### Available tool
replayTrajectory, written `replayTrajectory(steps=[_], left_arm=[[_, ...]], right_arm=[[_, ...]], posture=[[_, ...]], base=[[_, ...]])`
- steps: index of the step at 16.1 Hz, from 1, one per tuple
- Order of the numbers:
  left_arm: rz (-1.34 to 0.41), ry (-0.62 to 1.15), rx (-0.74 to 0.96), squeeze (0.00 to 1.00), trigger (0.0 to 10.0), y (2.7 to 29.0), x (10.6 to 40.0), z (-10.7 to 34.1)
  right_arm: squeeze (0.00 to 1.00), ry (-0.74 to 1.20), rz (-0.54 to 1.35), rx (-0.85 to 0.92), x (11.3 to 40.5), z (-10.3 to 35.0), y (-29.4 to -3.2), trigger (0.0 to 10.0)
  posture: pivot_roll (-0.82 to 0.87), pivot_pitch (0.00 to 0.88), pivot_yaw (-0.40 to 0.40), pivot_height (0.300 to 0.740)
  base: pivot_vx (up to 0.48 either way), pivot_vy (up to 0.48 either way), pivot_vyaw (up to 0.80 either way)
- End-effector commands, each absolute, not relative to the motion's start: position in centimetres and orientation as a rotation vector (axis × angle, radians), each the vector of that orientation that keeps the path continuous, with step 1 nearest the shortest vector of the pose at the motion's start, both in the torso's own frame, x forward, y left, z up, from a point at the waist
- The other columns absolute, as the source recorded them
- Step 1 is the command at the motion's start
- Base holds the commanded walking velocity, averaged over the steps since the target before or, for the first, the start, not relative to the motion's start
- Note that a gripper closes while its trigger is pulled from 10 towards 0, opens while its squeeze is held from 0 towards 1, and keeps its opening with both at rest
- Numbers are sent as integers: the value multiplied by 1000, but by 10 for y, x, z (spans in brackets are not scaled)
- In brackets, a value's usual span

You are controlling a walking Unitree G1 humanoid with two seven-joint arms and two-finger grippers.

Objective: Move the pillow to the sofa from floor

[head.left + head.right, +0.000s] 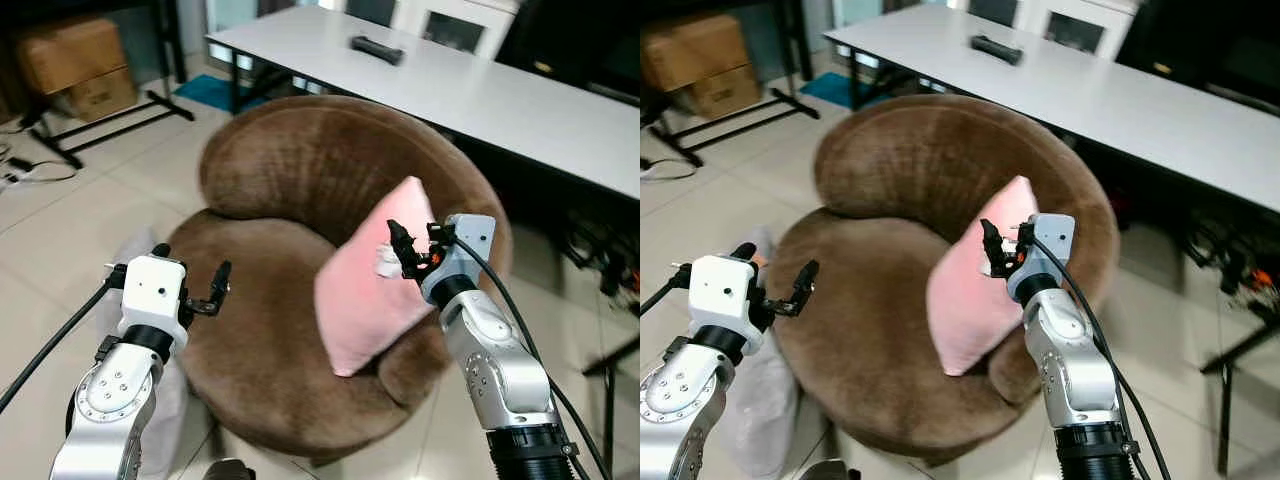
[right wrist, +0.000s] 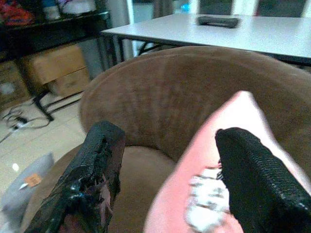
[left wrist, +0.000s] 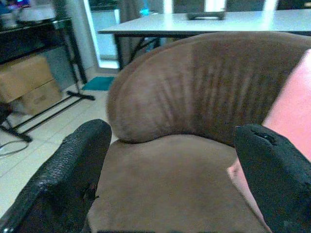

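The pink pillow (image 1: 375, 280) leaned on the brown sofa (image 1: 300, 170), a white table (image 1: 480, 90) beyond; the right gripper (image 1: 410, 250) and left gripper (image 1: 190, 290) hung open, empty.

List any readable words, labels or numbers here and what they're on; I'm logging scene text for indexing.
No text can be read in any view.
Cardboard boxes: no legible print.
Orange tag on the floor: too small and blurred to read.
White patch on the pink pillow: blurred, no letters made out.
Dark object on the white table: no readable marking.
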State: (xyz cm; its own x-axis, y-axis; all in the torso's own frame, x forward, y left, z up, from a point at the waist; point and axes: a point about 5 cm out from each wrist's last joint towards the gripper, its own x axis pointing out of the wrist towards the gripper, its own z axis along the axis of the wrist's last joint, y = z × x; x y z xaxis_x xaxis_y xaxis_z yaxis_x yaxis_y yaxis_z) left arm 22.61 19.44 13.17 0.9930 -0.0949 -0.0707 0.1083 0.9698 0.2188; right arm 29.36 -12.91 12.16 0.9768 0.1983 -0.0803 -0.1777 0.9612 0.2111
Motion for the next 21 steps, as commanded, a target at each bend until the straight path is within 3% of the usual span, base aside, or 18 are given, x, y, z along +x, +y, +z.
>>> replayTrajectory(steps=[1, 21], left_arm=[[-110, 51, 224, 0, 10000, 191, 228, 132], [-135, 58, 217, 0, 10000, 184, 228, 127]], right_arm=[[0, 103, 200, 193, 296, 125, -129, 10000], [0, 136, 258, 134, 291, 116, -132, 10000]], posture=[[85, 0, -135, 740], [81, 0, -142, 740]], base=[[0, 360, 0], [0, 355, 0]])
